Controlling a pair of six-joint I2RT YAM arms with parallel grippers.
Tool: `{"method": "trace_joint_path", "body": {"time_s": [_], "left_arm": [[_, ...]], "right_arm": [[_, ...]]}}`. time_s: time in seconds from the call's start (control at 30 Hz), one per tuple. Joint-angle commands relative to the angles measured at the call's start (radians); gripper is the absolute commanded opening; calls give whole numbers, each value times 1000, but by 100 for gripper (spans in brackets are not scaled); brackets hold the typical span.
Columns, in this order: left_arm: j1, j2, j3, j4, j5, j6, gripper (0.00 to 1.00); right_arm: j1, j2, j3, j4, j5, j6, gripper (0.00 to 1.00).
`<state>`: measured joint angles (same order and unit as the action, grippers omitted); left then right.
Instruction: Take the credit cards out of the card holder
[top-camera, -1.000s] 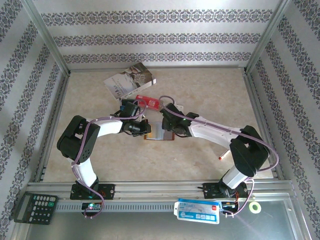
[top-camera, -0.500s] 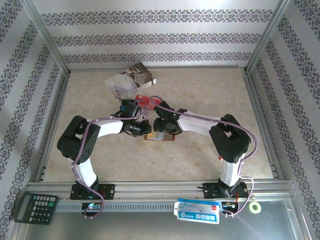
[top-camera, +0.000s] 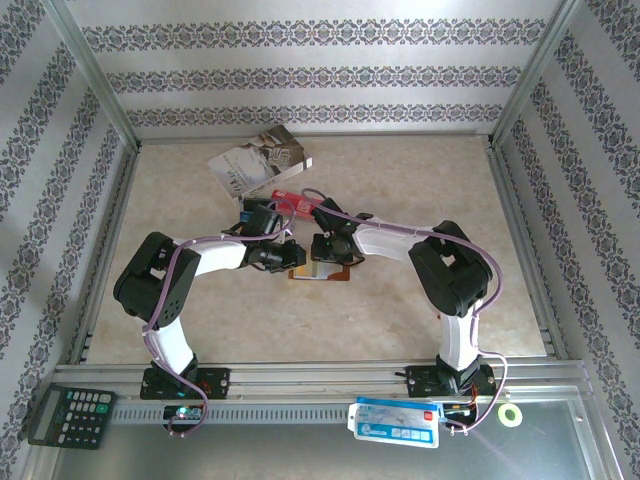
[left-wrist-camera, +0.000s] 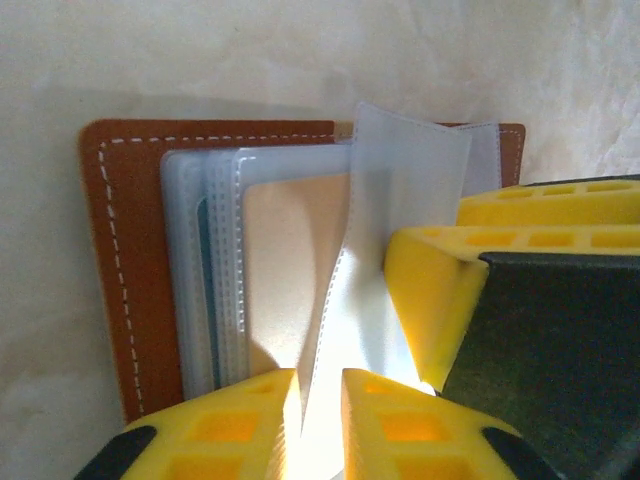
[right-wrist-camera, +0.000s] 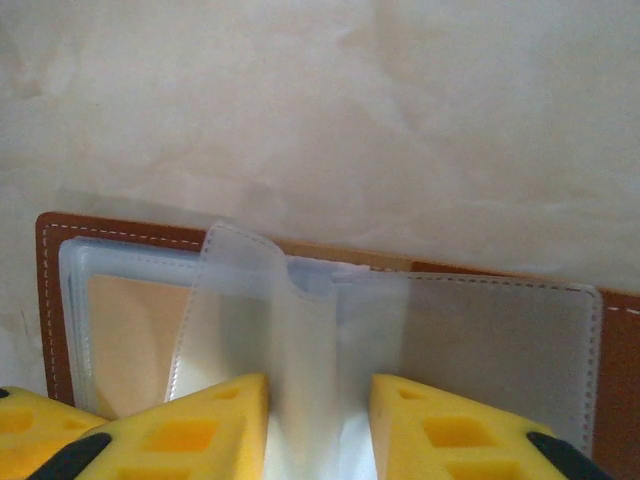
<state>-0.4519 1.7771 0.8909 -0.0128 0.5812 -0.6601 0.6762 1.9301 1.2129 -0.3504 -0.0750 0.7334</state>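
Beige table (top-camera: 400, 310): both arms bent inward, jaws slightly parted astride card holder (left-wrist-camera: 120, 270) sleeve (left-wrist-camera: 400, 180).

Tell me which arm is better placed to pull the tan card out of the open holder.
Left, probably: the tan card lies just ahead of the left hand but off to one side of the right hand.

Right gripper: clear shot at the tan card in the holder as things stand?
Probably not. The tan card lies tucked inside the card holder's plastic, off to one side of the right gripper, and a lifted sleeve stands between its jaws, in the way.
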Motion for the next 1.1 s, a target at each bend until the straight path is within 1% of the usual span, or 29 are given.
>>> {"method": "trace_joint_path", "body": {"time_s": [0.0, 0.13, 0.3, 0.47, 0.63, 0.93, 1.07], "left_arm": [[-9, 6, -32, -77, -65, -11, 24], [-8, -14, 13, -114, -31, -4, 29], [-10, -47, 16, -138, -24, -6, 30], [-24, -61, -1, -122, 19, -13, 27], [-32, -36, -1, -86, 47, -22, 25], [-33, 3, 34, -61, 51, -20, 24], [-32, 16, 39, -48, 48, -22, 20]], "right_arm": [[-23, -7, -47, -12, 7, -4, 29], [-23, 1, -50, 14, -19, -4, 24], [-25, -2, -59, 36, -34, 3, 24], [-25, -7, -68, 45, -39, 3, 24], [-26, -7, -68, 50, -42, 3, 24], [-28, -9, -62, 51, -52, 4, 24], [-27, -20, -60, 50, -55, 3, 24]]}}
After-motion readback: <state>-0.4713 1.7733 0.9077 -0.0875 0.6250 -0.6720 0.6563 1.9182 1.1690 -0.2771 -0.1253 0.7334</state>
